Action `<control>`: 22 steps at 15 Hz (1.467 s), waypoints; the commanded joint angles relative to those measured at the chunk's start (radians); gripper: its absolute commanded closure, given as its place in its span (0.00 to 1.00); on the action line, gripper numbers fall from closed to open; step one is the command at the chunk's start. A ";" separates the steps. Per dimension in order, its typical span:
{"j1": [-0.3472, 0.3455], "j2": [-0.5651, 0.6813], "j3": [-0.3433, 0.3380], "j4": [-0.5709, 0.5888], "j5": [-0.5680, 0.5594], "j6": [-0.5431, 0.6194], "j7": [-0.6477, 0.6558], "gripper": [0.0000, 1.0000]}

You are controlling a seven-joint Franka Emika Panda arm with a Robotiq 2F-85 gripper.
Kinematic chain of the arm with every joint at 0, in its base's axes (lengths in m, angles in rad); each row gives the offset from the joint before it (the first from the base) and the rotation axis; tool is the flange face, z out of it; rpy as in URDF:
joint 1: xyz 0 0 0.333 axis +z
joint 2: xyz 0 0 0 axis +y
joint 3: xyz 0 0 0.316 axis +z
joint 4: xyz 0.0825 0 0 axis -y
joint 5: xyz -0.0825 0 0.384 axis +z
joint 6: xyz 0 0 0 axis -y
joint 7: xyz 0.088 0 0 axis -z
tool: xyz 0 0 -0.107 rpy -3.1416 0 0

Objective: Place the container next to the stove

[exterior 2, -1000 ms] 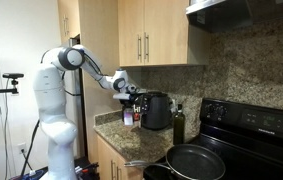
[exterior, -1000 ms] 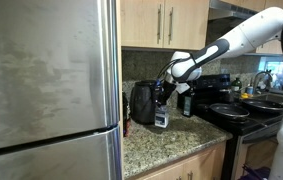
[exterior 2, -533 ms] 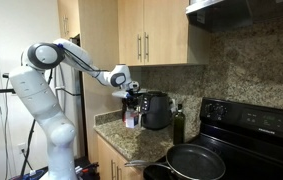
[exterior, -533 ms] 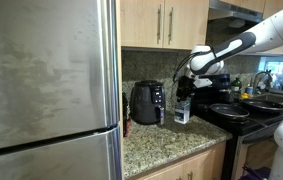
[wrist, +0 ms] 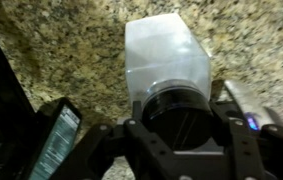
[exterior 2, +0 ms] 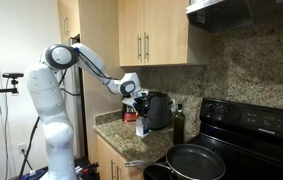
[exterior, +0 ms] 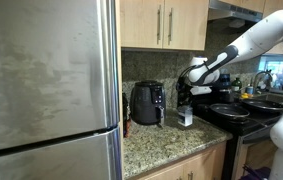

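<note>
Between air fryer (exterior: 147,102) and stove (exterior: 243,112), over granite counter (exterior: 166,140), gripper (wrist: 186,125) is clamped on the dark cap of the translucent container (wrist: 166,55).

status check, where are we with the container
Gripper shut on translucent white plastic container. Container over speckled granite counter near black air fryer, short of black-topped stove. Dark bottle nearby.

The arm (exterior 2: 53,95) is white and glossy, built from thick rounded segments with darker rings at the joints. The gripper (exterior 2: 141,104) is black. In the wrist view its fingers (wrist: 136,140) look angular, and a small blue light (wrist: 249,122) shines on its body.
</note>
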 commanded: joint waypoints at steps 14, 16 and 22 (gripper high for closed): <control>0.017 0.460 -0.142 0.406 -0.098 0.217 0.471 0.62; 0.060 0.524 -0.199 0.503 -0.105 0.233 0.568 0.62; 0.109 0.582 -0.269 0.568 -0.148 0.217 0.662 0.37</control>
